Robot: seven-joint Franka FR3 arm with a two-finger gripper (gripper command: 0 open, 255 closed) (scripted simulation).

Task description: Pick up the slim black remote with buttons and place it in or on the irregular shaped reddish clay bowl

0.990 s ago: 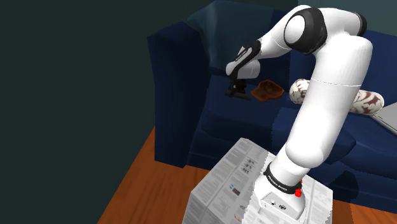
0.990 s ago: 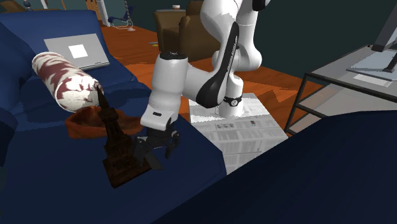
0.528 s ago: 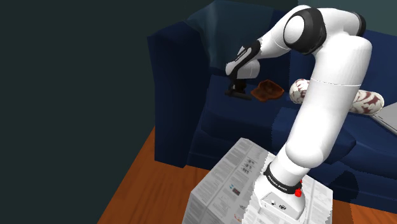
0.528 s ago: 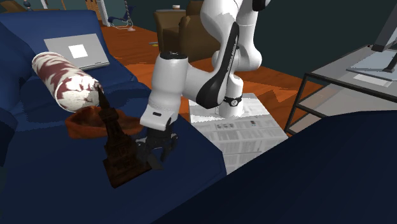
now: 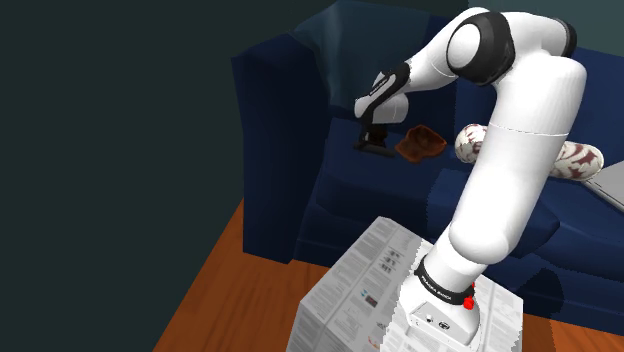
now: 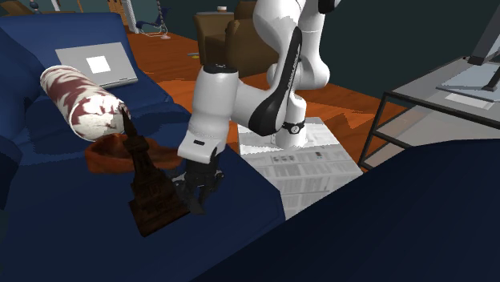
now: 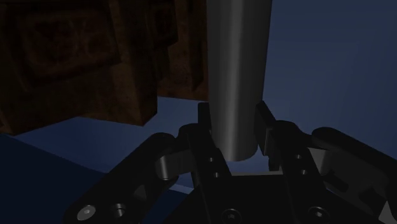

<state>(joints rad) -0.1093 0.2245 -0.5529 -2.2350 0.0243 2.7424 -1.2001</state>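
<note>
The slim dark remote [image 7: 236, 76] lay on the blue sofa seat [image 5: 345, 195], clasped between the fingers of the gripper [image 7: 234, 116]. The irregular reddish-brown bowl [image 5: 420, 142] sat near it on the same seat.

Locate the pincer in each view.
Shoulder view: pincer upper middle, left of the bowl.
Second exterior view: pincer lower centre-left, beside the brown statue.
Wrist view: pincer clasping the remote, statue beyond.
Shared landmark: blue sofa underneath.

My workplace is a home's living room.
A blue sofa [image 5: 285, 140] carries a bolster cushion [image 6: 84, 100] and laptop [image 6: 96, 66]; brown armchairs [image 6: 232, 36] stand on the wooden floor [image 5: 225, 295].
</note>
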